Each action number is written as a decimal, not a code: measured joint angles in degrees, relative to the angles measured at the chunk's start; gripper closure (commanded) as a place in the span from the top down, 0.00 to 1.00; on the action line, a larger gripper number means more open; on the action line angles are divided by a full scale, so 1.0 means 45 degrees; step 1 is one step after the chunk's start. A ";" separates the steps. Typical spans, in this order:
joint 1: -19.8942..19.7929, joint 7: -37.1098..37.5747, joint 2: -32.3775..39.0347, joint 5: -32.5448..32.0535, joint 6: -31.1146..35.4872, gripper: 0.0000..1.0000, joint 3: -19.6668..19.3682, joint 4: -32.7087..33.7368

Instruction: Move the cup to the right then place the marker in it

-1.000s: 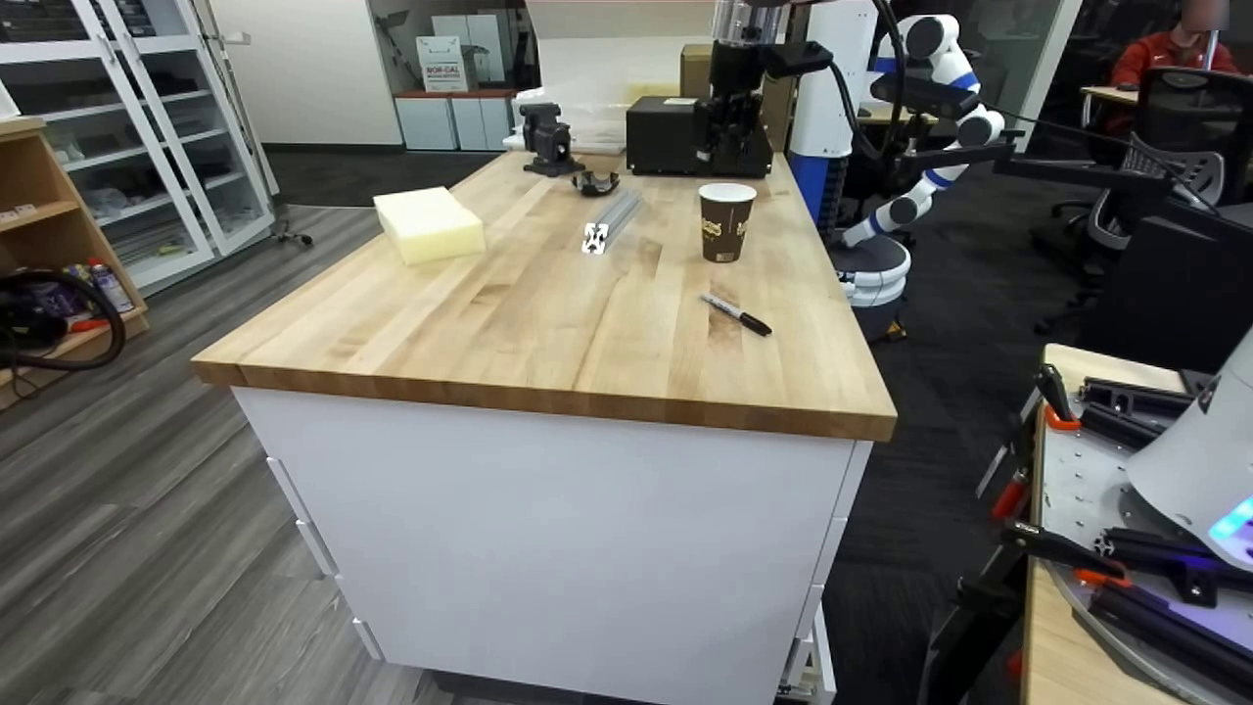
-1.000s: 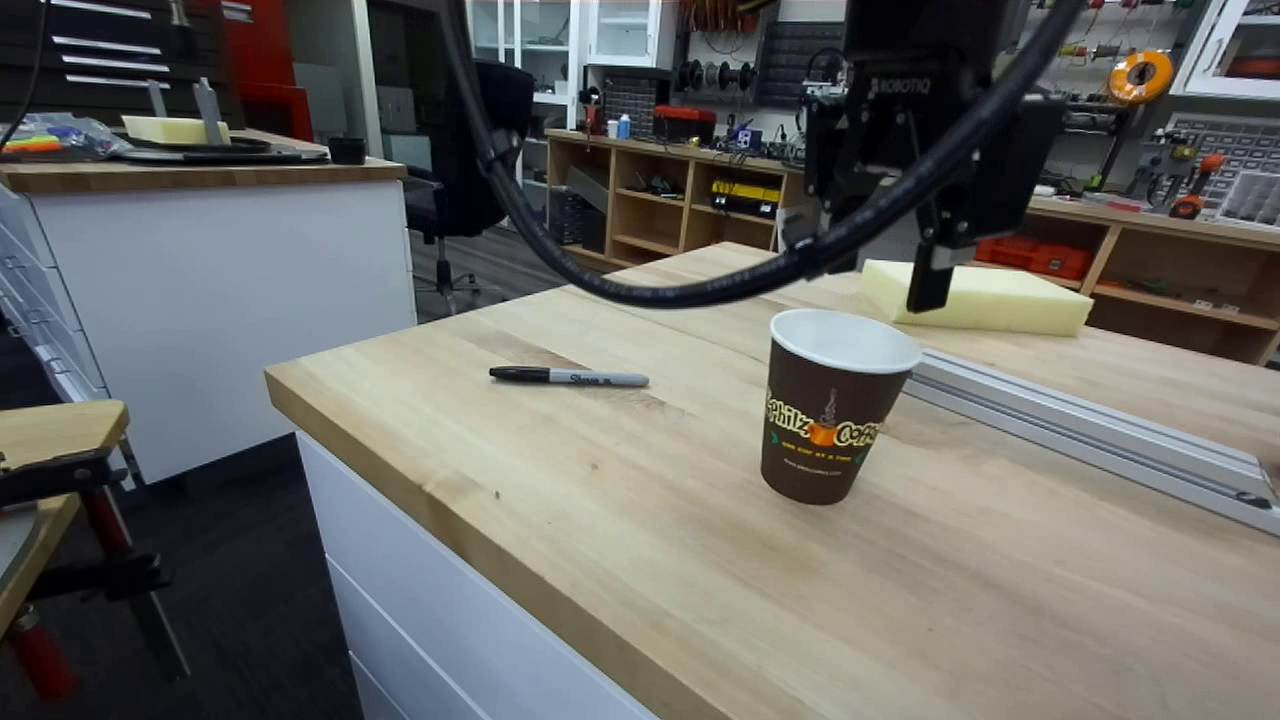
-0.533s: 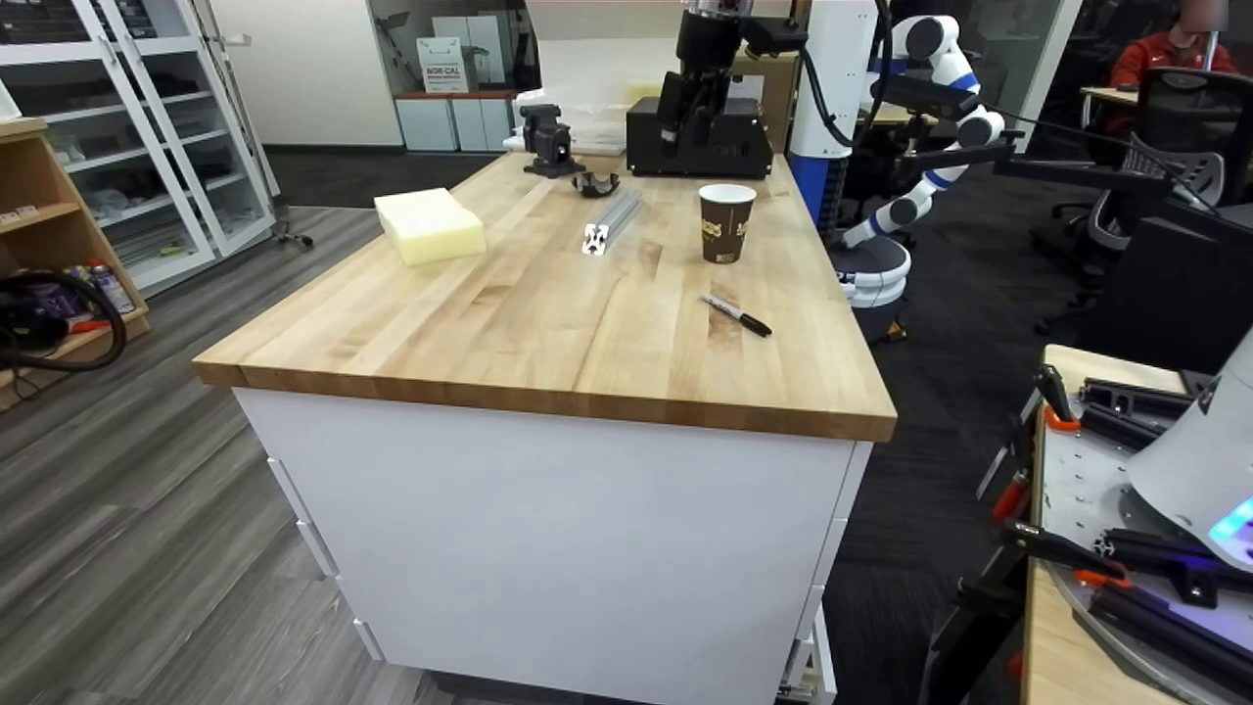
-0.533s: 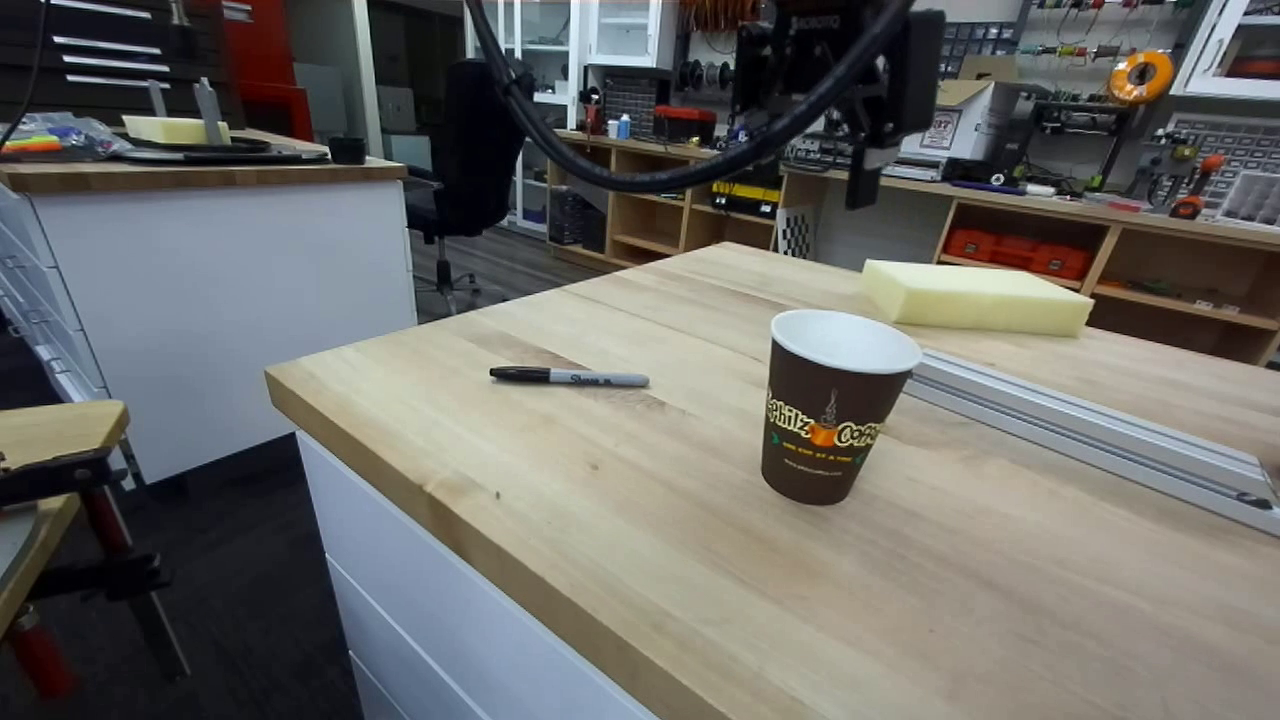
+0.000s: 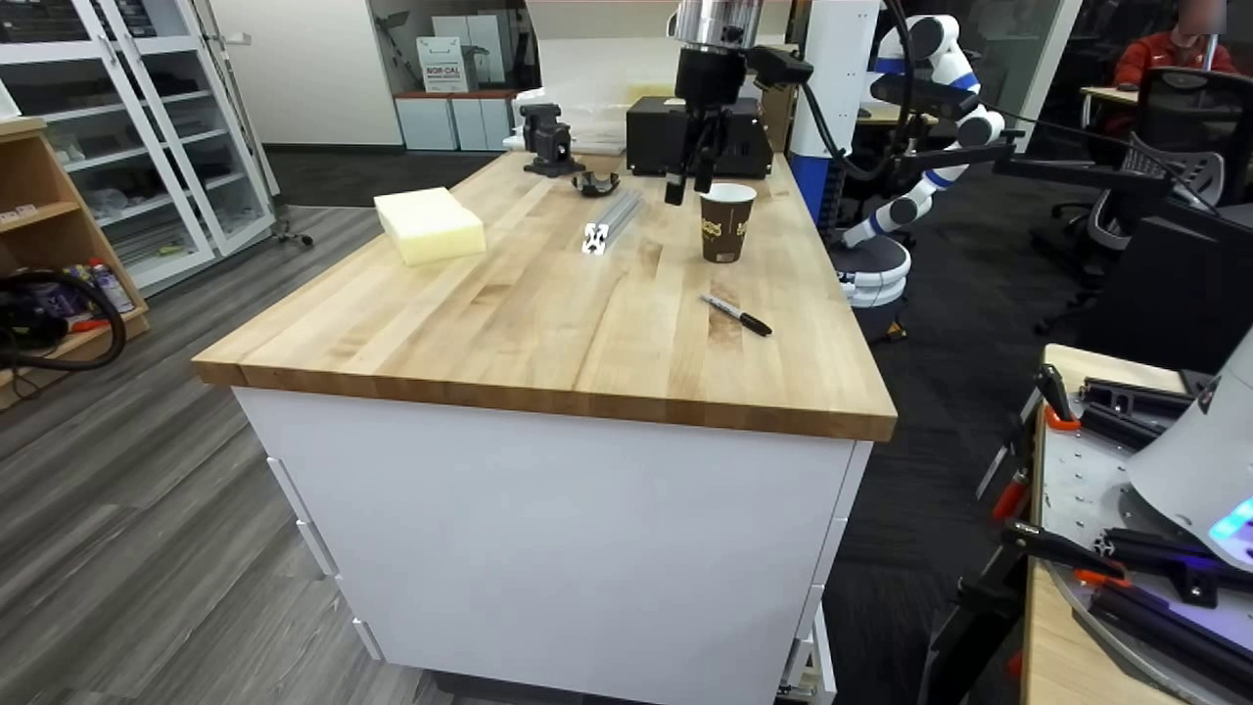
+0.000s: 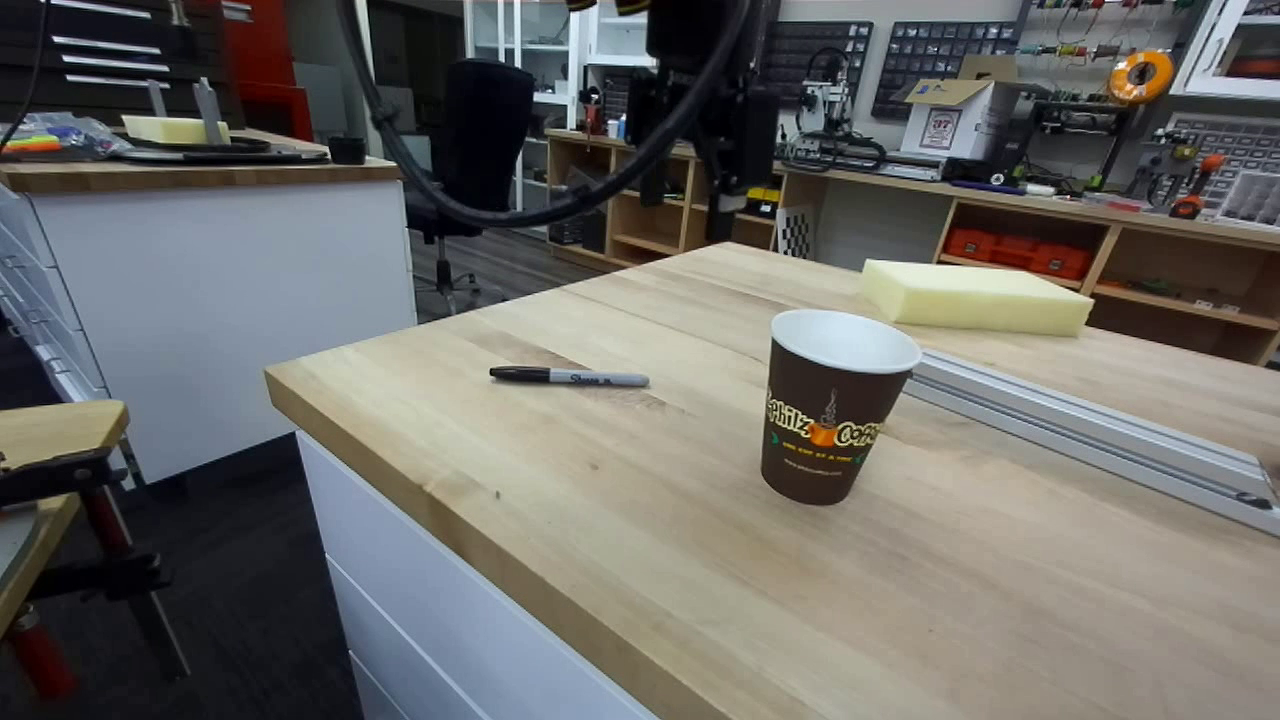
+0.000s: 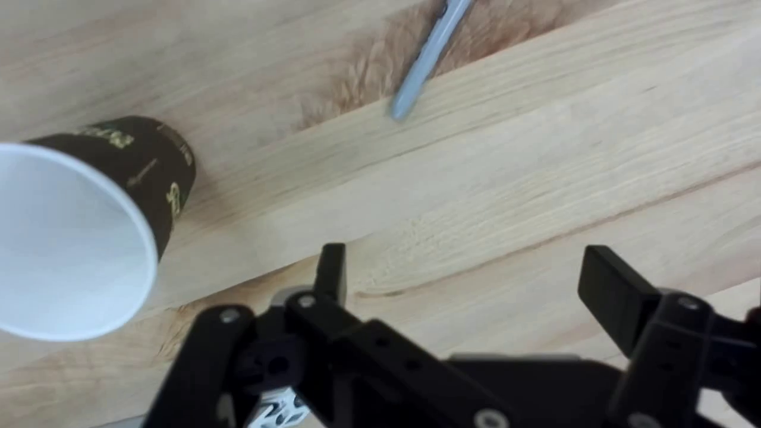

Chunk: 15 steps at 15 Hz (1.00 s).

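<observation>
The cup (image 6: 825,425), dark brown with a whitish rim and pale lettering, stands upright on the wooden table; in the wrist view the cup (image 7: 128,160) is at the left edge, its inside bare as far as it shows. Lying flat apart from it is the marker (image 6: 568,376), grey-bodied with a black cap; the marker (image 5: 736,314) is nearer the table's front edge than the cup (image 5: 725,225). Only its grey end shows in the wrist view, the marker (image 7: 425,62) being cut off at the top. My gripper (image 7: 467,267) hangs above the table, jaws wide apart, nothing between them.
A silver aluminium profile (image 6: 1080,435) lies near the cup. A yellow foam block (image 5: 431,225) sits at the table's left side. Behind are a black box (image 5: 651,132) and a dark clamp-like device (image 5: 550,139). A thick cable (image 6: 560,205) loops from the arm.
The gripper has swung forward from behind the cup, tilting midway and now pointing down again; it has moved left in an exterior view. Cup and marker have stayed put.
</observation>
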 measured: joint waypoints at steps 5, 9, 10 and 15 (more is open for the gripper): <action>0.0592 0.2274 -0.1259 -0.0639 0.0211 1.00 0.0025 -0.1948; 0.0667 0.2351 -0.1281 -0.0645 0.0240 1.00 0.0019 -0.2064; 0.0669 0.2469 -0.1252 -0.0681 0.0238 1.00 0.0015 -0.2064; 0.0686 0.5045 -0.0807 -0.1820 0.0205 1.00 0.0006 -0.1934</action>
